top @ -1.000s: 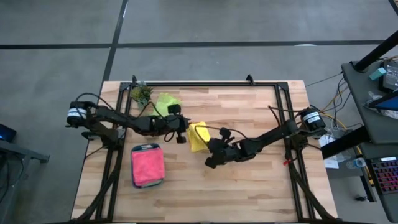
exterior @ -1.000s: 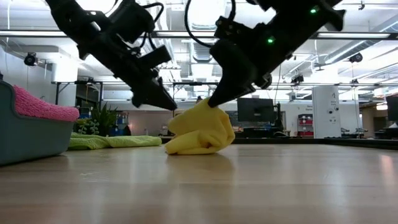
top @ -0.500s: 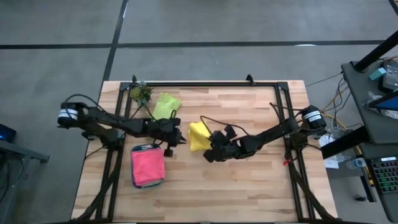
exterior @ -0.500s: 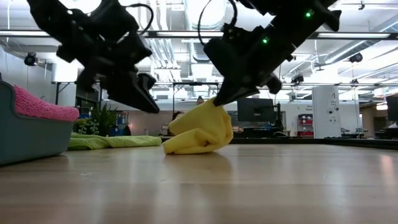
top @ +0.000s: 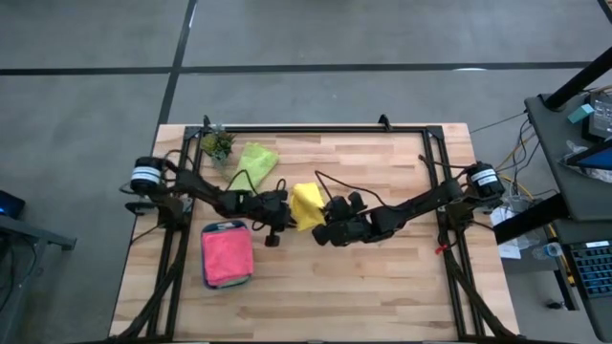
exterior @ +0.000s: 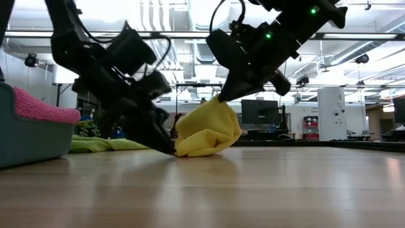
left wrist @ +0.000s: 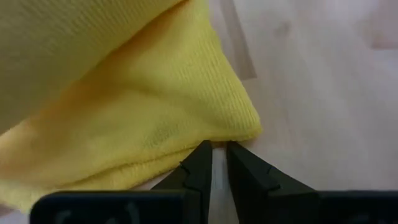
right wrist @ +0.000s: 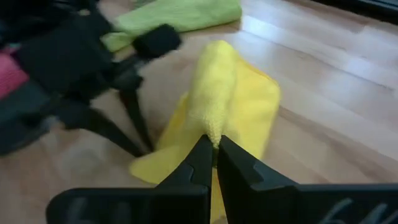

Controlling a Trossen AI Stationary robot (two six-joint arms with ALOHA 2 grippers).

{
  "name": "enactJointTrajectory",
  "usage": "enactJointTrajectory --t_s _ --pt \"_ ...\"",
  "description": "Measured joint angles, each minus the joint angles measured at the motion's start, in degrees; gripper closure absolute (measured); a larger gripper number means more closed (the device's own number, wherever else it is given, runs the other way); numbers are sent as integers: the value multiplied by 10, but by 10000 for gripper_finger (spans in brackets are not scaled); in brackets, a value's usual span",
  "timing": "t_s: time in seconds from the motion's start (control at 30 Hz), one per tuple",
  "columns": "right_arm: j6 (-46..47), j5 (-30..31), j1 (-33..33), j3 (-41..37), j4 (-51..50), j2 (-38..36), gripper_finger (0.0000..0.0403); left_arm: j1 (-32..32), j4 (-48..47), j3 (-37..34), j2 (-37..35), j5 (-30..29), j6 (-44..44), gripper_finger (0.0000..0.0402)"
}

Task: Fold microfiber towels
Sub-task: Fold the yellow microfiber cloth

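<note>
- The light wooden plank tabletop [top: 382, 287] carries every item, with a black metal frame along its left, far and right edges.
- The left arm reaches in from the left edge; the right arm reaches in from the right edge. They meet near the tabletop's centre.
- The teal rectangular plastic tray [top: 226, 256] sits at the left, on the near side of the left arm, and holds a soft pink microfiber towel [top: 228, 256] [exterior: 41, 107] folded into a rectangle.
- The soft lime green microfiber towel [top: 254, 160] [exterior: 107, 144] [right wrist: 180, 15] lies rumpled and flat at the far left, beside the plant.
- The soft yellow microfiber towel [top: 307, 205] [exterior: 205, 130] [left wrist: 124, 99] [right wrist: 217, 106] is bunched near the centre, between the two grippers, its lower part resting on the wood and its top pulled up into a peak.
- The right gripper [top: 330, 229] [exterior: 223, 95] [right wrist: 213, 148] is just right of the yellow towel, fingers pinched tight on that raised peak.
- The left gripper [top: 284, 212] [exterior: 168, 147] [left wrist: 217, 155] is just left of the yellow towel, tips down at the wood by the cloth's lower corner; its fingers [left wrist: 200, 165] stand narrowly apart with a thin gap, and no cloth shows between them.
- The small green potted plant [top: 217, 144] stands at the far left corner.
</note>
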Motion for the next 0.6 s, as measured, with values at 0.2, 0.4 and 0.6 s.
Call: enactJointTrajectory --t_s 0.2,0.4,0.6 --pt "-41 -59 1 -1 114 33 394 0 23 21 40 -2 -2 366" --pt "-53 -96 0 4 148 68 394 0 25 18 34 -3 -2 366" --pt "-60 -122 0 22 184 120 394 -1 23 17 30 -3 -2 366"
